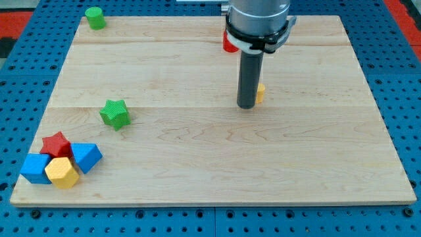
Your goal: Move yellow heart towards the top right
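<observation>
Wooden board: my tip, a bare rod grasping nothing, touches the yellow heart's left side; an off-centre push could let it slip sideways.

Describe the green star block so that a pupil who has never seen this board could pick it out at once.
Start at the wooden board and look to the view's left half, about midway up. There the green star stands by itself, above the cluster of red, blue and yellow blocks in the bottom left corner. The other green block sits in the top left corner and lacks star points.
</observation>
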Available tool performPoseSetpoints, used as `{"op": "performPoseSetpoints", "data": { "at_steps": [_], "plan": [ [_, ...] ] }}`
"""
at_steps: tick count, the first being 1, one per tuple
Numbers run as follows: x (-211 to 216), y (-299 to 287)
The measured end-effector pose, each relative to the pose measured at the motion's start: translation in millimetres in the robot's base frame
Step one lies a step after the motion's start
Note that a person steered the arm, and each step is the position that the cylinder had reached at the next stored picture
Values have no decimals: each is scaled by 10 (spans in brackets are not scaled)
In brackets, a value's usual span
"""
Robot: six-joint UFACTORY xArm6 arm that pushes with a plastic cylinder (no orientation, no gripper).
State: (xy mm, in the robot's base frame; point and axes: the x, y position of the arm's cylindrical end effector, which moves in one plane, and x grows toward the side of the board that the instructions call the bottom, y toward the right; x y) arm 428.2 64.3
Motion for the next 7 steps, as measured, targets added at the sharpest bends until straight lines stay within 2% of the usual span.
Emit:
{"op": "performPoseSetpoints", "data": {
  "at_steps": [2,5,7],
  "plan": [
    [-494,461],
    [-734,371],
    [-1188,850]
  ]
}}
